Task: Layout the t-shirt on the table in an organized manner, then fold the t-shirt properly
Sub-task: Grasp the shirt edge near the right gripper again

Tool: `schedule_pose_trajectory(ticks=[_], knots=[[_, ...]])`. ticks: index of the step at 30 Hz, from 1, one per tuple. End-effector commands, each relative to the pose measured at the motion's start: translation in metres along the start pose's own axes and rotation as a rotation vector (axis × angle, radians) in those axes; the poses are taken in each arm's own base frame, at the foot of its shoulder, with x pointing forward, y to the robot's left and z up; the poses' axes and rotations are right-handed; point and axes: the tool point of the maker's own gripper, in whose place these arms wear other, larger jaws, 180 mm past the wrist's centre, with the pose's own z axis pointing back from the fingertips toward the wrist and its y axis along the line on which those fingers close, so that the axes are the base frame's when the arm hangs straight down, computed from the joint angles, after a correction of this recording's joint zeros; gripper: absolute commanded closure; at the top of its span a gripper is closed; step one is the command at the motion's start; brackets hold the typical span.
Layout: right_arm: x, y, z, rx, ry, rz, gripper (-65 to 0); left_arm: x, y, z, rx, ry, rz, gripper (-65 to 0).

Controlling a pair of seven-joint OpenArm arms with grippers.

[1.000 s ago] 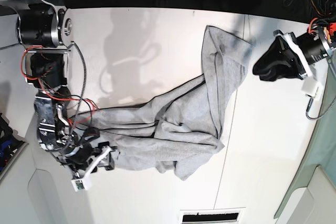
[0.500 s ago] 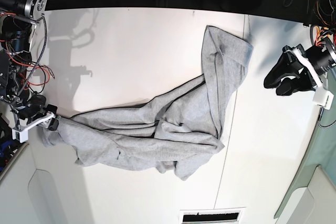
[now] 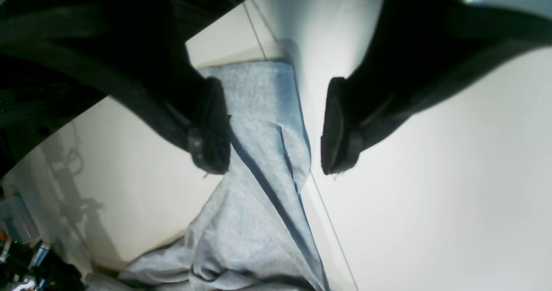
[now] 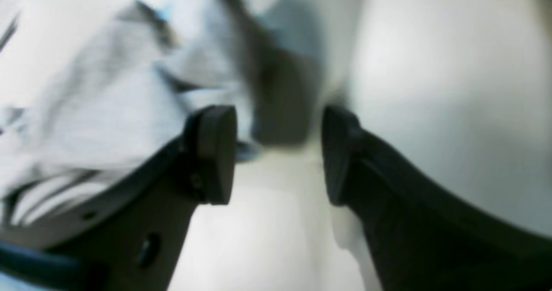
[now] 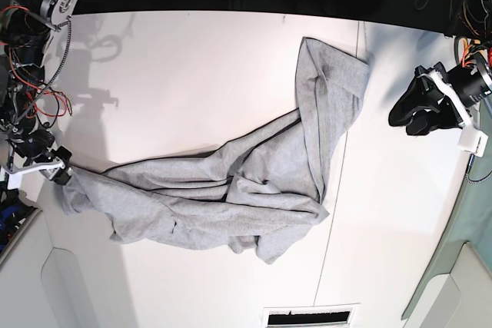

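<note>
Showing no readable print, the t-shirt sprawls mid-frame on the counter; left gripper and right gripper gape empty.

A: What carries everything?
B: A wide white table, with a thin dark seam running across it on the right.
A: And on it?
B: Only the grey t-shirt, crumpled, stretched from the left edge up toward the far right.

- t-shirt: light heather grey, plain on the side showing
- worktop: white, thin dark seam line
- left hand: black
- right hand: black and white
</note>
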Motion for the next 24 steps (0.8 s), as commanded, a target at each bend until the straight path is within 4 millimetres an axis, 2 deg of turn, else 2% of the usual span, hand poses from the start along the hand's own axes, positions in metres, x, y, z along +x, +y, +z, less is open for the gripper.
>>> schedule_pose_trajectory(ticks=[1,3,4,7,9,13,17,21,24], knots=[[0.023,0.010,-0.001,0.026,-0.067,0.003,-31.2,0.016,-0.001,0.003,-0.012,-0.044,-0.025,-37.1],[0.015,0.023,-0.005,0.047,-0.067,-0.011,-29.5,0.015,0.000,0.003,-0.008,-0.039,-0.030,-37.1],[0.011,0.028,-0.007,0.050,-0.065,-0.016,-26.0,0.014,0.000,0.003,-0.005,-0.035,-0.033,-37.1],[0.006,0.032,-0.012,0.020,-0.072,-0.047,-7.6,0.014,0.000,0.003,-0.004,-0.034,-0.034,-37.1],[0.011,0.031,-0.012,0.008,-0.105,-0.062,0.0,0.013,0.001,0.003,-0.003,-0.031,-0.035,-37.1],[0.030,0.040,-0.012,0.040,-0.161,-0.058,0.0,0.011,0.003,0.003,0.009,-0.019,-0.047,-37.1],[0.072,0.076,-0.016,0.127,-0.233,-0.045,0.0,0.011,0.003,0.003,0.010,-0.017,-0.048,-37.1],[0.124,0.129,-0.018,0.214,-0.309,-0.017,0.0,0.011,0.003,0.003,0.011,-0.016,-0.050,-37.1],[0.150,0.178,-0.019,0.256,-0.332,0.103,0.0,0.010,0.005,0.004,0.018,-0.008,-0.060,-37.1]])
